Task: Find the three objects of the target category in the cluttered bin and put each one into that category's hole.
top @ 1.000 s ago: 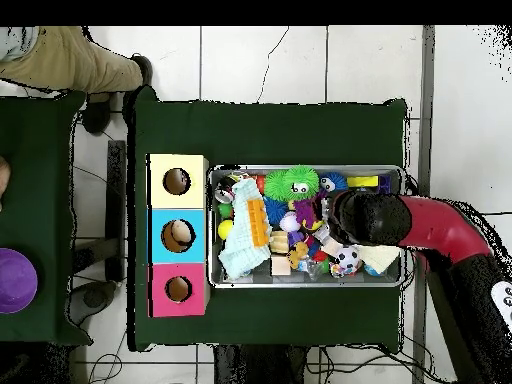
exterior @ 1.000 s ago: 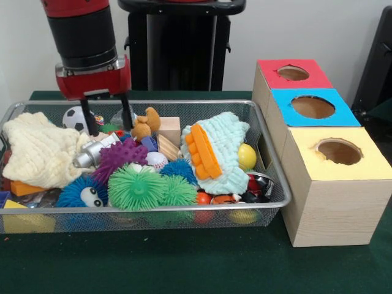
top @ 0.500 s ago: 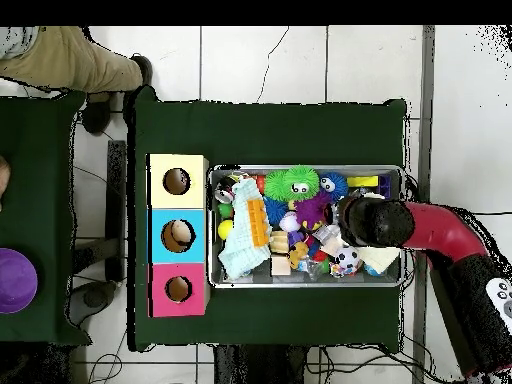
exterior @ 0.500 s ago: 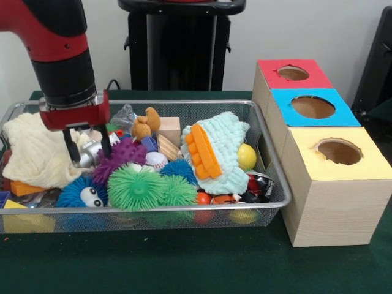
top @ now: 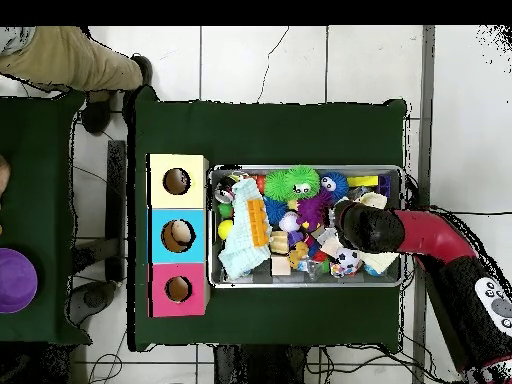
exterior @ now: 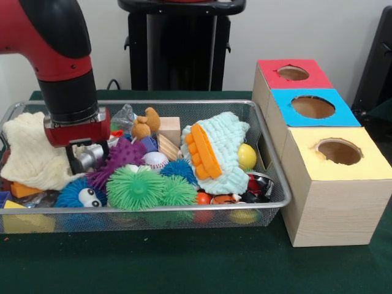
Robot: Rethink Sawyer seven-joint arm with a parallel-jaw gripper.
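Gripper (exterior: 79, 160) sunk into the wire bin (exterior: 184, 211); its fingers are open. Nearest lie green spiky balls (exterior: 136, 188); beside the gripper, a silver toy (exterior: 90, 156). We judge the search under way; next comes a secure lift toward the holed boxes (exterior: 312, 110) beyond.

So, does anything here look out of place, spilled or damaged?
Nothing stands out. The toys lie jumbled but all inside the wire bin; nothing has spilled onto the table. The three-hole box stands square beside it, and the gripper is low among the toys.
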